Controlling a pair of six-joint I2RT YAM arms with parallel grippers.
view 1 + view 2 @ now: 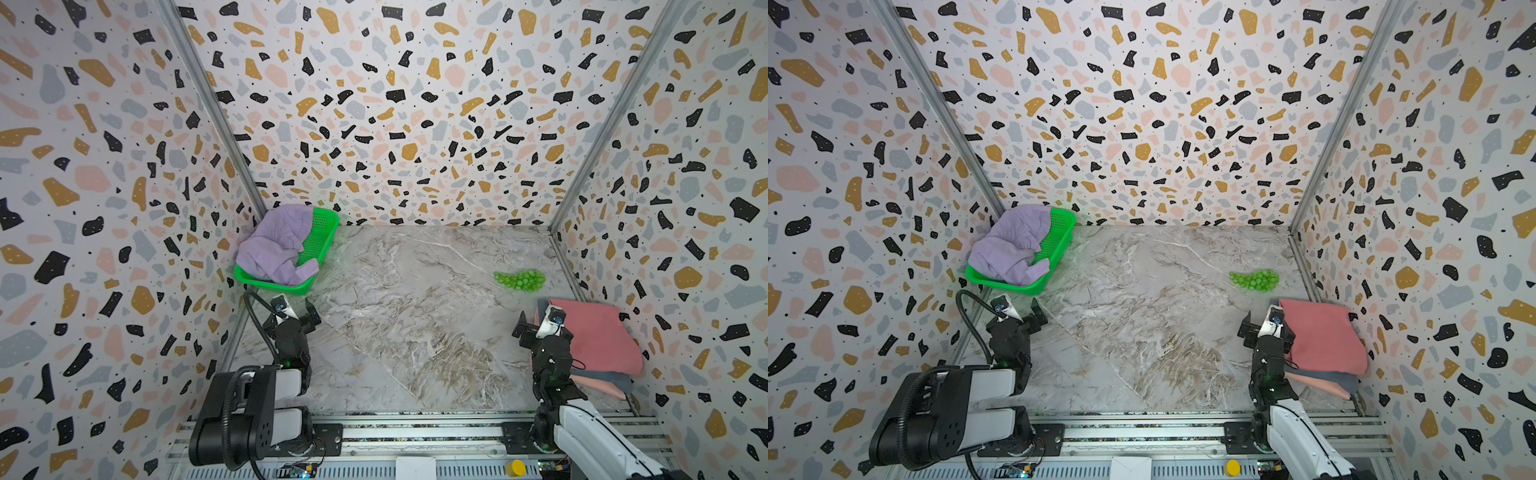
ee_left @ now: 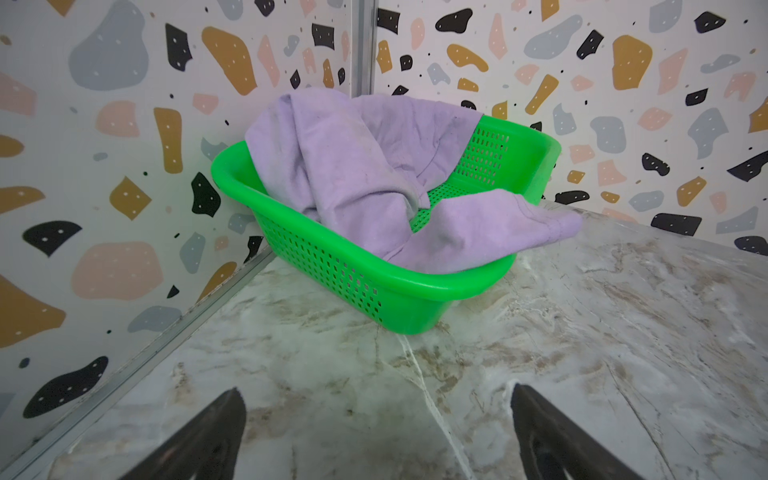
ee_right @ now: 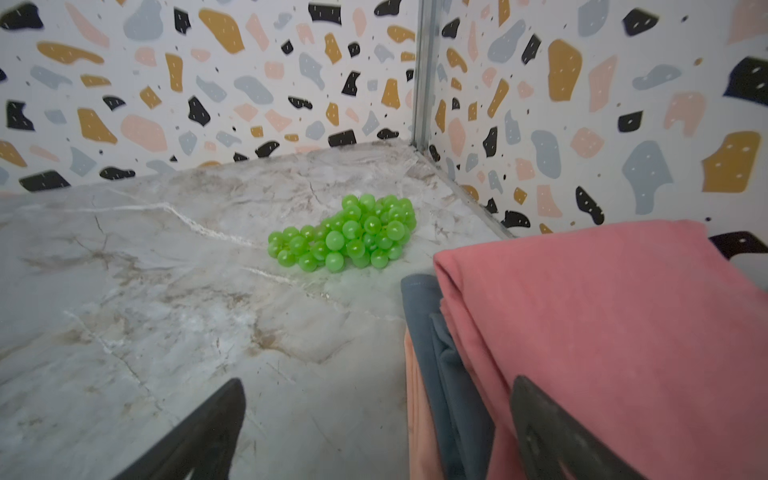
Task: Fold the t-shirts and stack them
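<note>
A crumpled lilac t-shirt [image 1: 274,245] [image 2: 365,174] lies in a green mesh basket [image 1: 322,232] [image 2: 353,286] at the far left corner, one sleeve hanging over the rim. At the right wall is a folded stack: a coral-red t-shirt [image 1: 598,336] [image 3: 602,324] on top, slate-grey [image 3: 440,353] under it, pale peach [image 3: 417,395] lowest. My left gripper [image 1: 297,311] [image 2: 374,395] is open and empty over bare marble in front of the basket. My right gripper [image 1: 538,322] [image 3: 376,386] is open at the stack's left edge, one fingertip over the coral shirt.
A cluster of small green balls [image 1: 519,279] [image 3: 349,237] lies on the marble table [image 1: 415,311] beyond the stack, near the right wall. Patterned walls close in the left, back and right sides. A metal rail [image 1: 415,432] runs along the front.
</note>
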